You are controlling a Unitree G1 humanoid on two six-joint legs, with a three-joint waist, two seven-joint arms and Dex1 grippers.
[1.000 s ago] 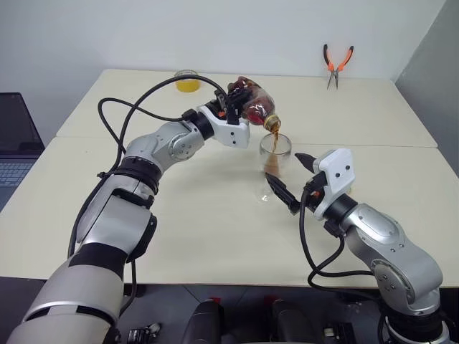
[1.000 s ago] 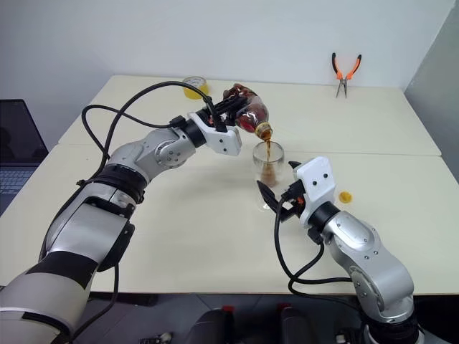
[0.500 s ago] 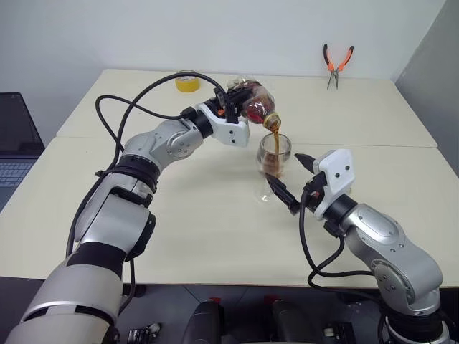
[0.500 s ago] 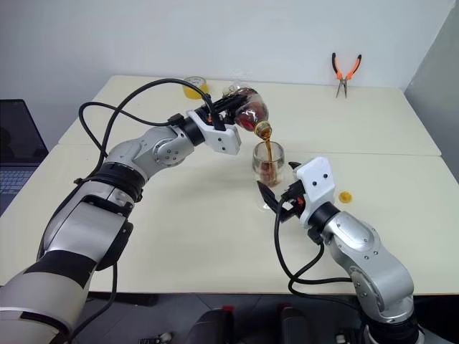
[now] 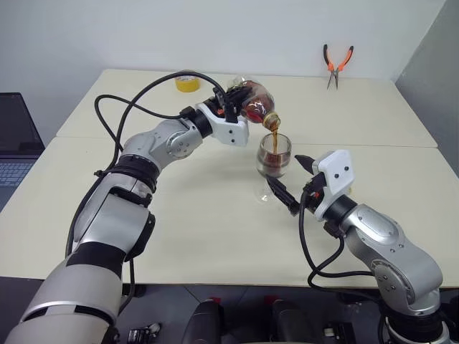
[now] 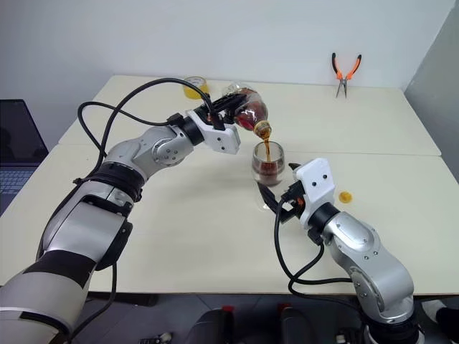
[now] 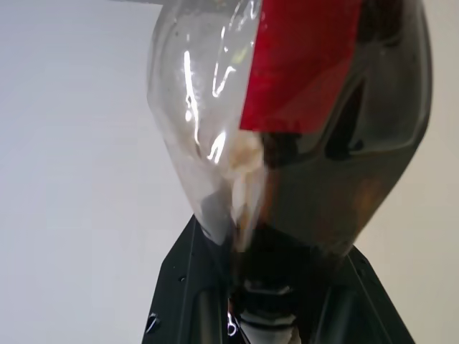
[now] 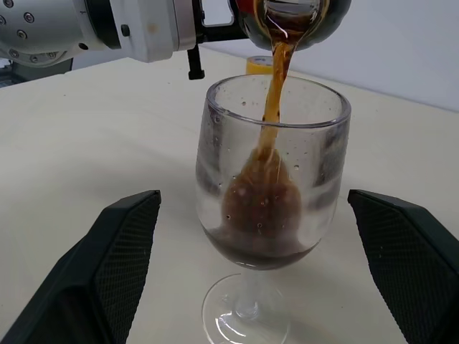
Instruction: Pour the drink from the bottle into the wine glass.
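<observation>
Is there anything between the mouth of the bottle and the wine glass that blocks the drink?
Nothing visible. The bottle is tilted above the wine glass, and the drink falls straight into the open bowl.

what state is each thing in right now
bottle: uncapped, tipped mouth-down over the glass, pouring
drink: streaming into the glass, pooling low in the bowl
wine glass: upright on the table, partly filled
left gripper: shut on the bottle
right gripper: open, fingers either side of the glass, apart from it
yellow cap: off, lying on the table
pliers: upright against the wall, open
tape roll: lying flat
</observation>
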